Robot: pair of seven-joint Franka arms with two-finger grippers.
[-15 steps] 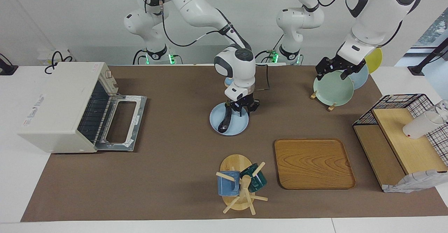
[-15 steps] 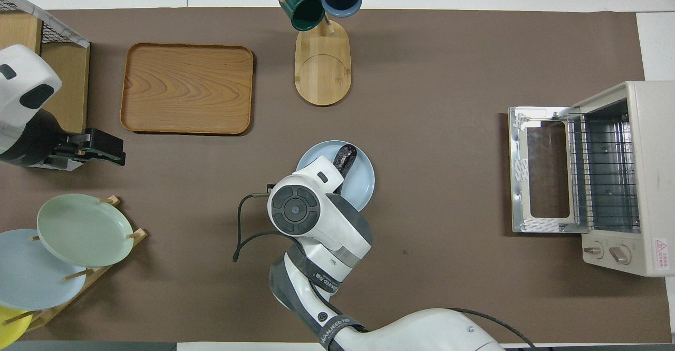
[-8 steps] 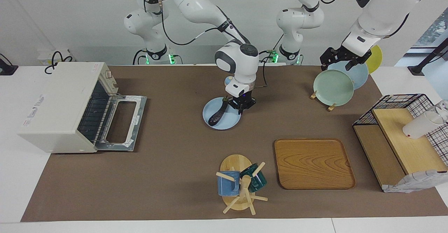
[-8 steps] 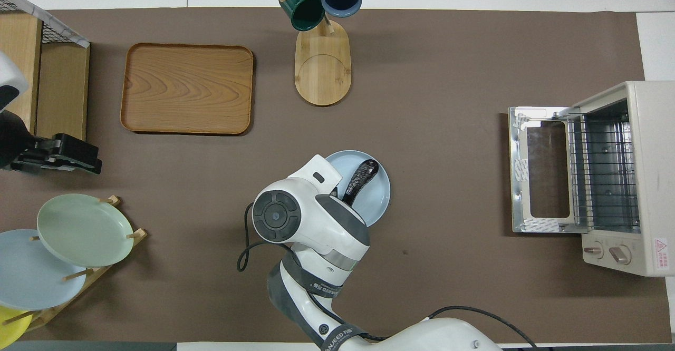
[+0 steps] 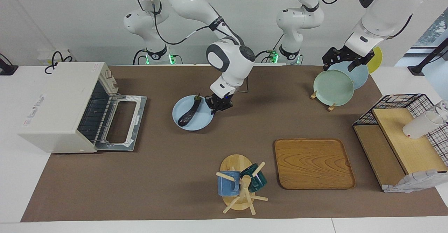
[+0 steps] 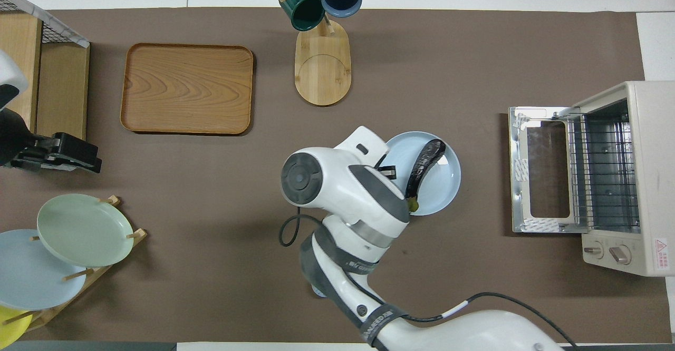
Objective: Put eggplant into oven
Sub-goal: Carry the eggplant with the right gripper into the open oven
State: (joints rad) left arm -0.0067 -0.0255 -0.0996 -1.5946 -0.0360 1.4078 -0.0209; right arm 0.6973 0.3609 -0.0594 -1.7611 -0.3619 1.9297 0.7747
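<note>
The eggplant (image 5: 189,113) lies on a light blue plate (image 5: 201,122), its stem end toward the robots. It shows in the overhead view (image 6: 424,164) on the same plate (image 6: 443,182). My right gripper (image 5: 217,107) is shut on the plate's rim and holds it low over the table, between the table's middle and the oven (image 5: 59,103). The oven's door (image 5: 120,124) lies open and flat, and the wire rack inside is bare (image 6: 606,172). My left gripper (image 5: 344,59) waits over the plate rack.
A rack with a green plate (image 5: 332,87) and other plates stands near the left arm. A wooden tray (image 5: 313,163), a mug tree (image 5: 239,184) with two mugs and a wire shelf (image 5: 402,135) lie farther from the robots.
My right gripper has carried the plate with the eggplant from the table's middle toward the oven. My left gripper has risen a little over the plate rack.
</note>
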